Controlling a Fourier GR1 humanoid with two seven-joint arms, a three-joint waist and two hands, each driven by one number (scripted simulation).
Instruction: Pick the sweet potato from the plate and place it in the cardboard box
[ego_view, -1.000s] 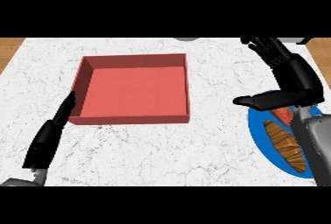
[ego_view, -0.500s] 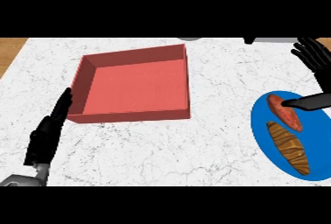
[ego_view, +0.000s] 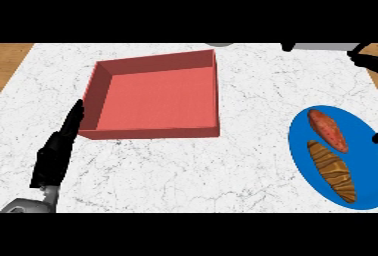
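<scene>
Head view: over the last second the right robot hand (ego_view: 362, 54) has pulled away from the blue plate (ego_view: 301, 150). A second ago it hung over the plate's far end with fingers spread; half a second ago it had drawn toward the desk's far right corner; now only a dark sliver of it shows at that corner, against the picture's right edge. Too little of it is visible to tell whether its fingers are straight or curled, but nothing is seen in it. For the task this reads as a retreat, not progress: the sweet potato (ego_view: 328, 130) lies untouched on the far half of the plate, near the desk's right edge, with a brown striped pastry (ego_view: 332, 170) just beside it on the near half. The grasp has not yet been made, and the right robot hand would have to come back over the plate to make it.

The cardboard box (ego_view: 155, 94), red-walled and open-topped, sits toward the desk's far left with nothing visible inside, well apart from the plate.

The left robot hand (ego_view: 59, 150) rests by the desk's left edge just beside the box's near left corner, fingers straight and pointing away, holding nothing, much as it did before.
</scene>
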